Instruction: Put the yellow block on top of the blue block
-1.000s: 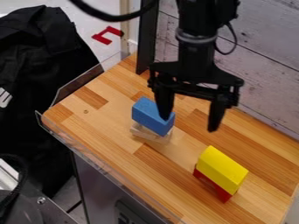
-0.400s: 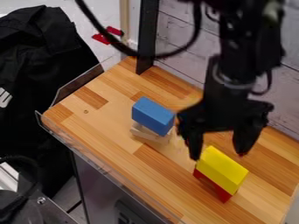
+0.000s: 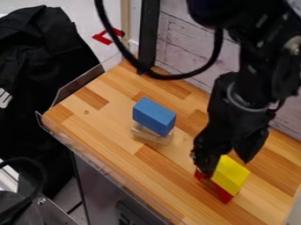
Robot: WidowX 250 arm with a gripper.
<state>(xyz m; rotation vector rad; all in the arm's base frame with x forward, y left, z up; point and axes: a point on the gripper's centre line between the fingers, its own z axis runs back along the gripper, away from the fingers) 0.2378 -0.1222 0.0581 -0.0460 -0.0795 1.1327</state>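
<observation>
The yellow block (image 3: pixel 230 175), long and smooth with a slanting top, is lying on the red block (image 3: pixel 224 194), toward the lower right corner of the tabletop (image 3: pixel 108 116). The black hand (image 3: pixel 225 165) is hanging over its upper end, fingers standing apart on either side; whether they are touching it, I cannot tell. The blue block (image 3: pixel 154 116) is resting tilted on a pale block (image 3: pixel 152 135), nearer the lower left edge.
</observation>
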